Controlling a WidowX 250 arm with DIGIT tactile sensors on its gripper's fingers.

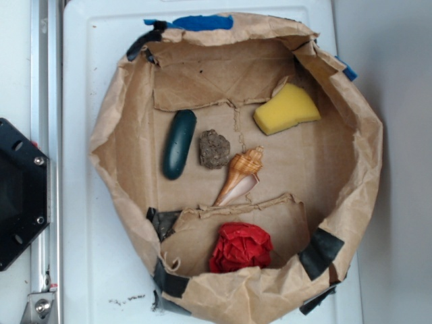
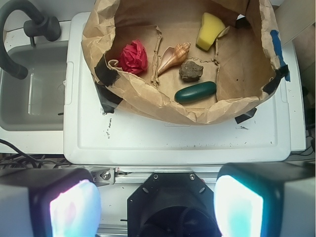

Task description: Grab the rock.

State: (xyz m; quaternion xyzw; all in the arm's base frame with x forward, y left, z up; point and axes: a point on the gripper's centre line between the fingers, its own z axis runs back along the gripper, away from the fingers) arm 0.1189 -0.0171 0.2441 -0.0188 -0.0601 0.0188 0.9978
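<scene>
The rock (image 1: pixel 214 149) is a small lumpy grey-brown stone lying in the middle of a rolled-down brown paper bag (image 1: pixel 108 128), between a dark green oblong object (image 1: pixel 179 144) and a tan seashell (image 1: pixel 240 177). The wrist view shows the rock (image 2: pixel 190 71) far ahead inside the bag. My gripper (image 2: pixel 157 207) hangs well back from the bag, over the black robot base (image 2: pixel 170 207). It is open, its two fingers wide apart with nothing between them. The gripper does not show in the exterior view.
A yellow sponge (image 1: pixel 286 109) lies at the back right of the bag and a crumpled red cloth (image 1: pixel 240 248) at the front. The bag stands on a white lid (image 2: pixel 177 143). A grey sink (image 2: pixel 32 94) with a dark grey faucet is at the left in the wrist view.
</scene>
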